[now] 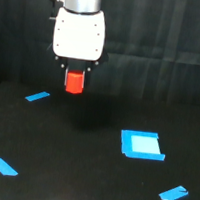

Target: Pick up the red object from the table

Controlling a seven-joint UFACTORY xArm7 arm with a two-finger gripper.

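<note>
The red object is a small bright red-orange stubby block hanging in the air above the black table. It sits under the white body of my gripper, which is shut on it at its top. The dark fingers are mostly hidden against the dark background. The block is well clear of the table surface, at the upper left of the exterior view.
A blue square lies right of centre on the table. Blue strips lie at the far left, near left and near right. A dark curtain hangs behind.
</note>
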